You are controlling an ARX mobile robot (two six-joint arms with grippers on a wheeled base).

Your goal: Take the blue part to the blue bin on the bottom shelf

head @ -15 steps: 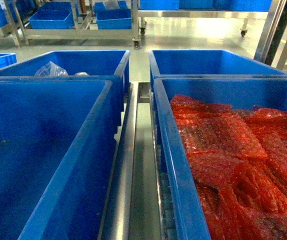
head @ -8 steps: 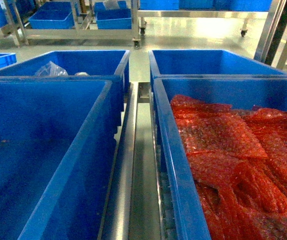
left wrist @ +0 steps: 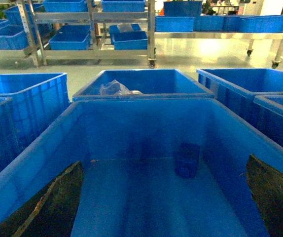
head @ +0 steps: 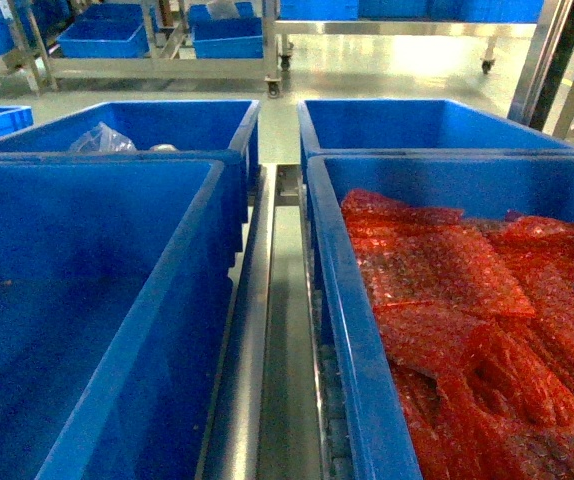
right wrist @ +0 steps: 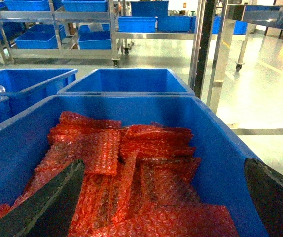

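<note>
Four large blue bins stand on the bottom shelf, whose grey steel rails (head: 267, 330) and rollers show between them. My left gripper (left wrist: 163, 207) hangs open over the near left blue bin (left wrist: 43, 153), its dark fingers (left wrist: 53, 202) far apart with nothing between them. A small dark blue block, which may be the blue part (left wrist: 187, 159), sits against that bin's far wall. My right gripper (right wrist: 166, 202) is open above the near right bin (right wrist: 215, 148), which is filled with red bubble-wrap bags (right wrist: 146, 182). Neither gripper shows in the head view.
The far left bin (head: 167, 125) holds a clear plastic bag (head: 100, 138); the far right bin (head: 417, 125) looks empty. More bins lie to the left (left wrist: 28, 94). Steel racks with blue bins (head: 107, 40) stand across the floor, and upright posts (right wrist: 203, 44) stand at right.
</note>
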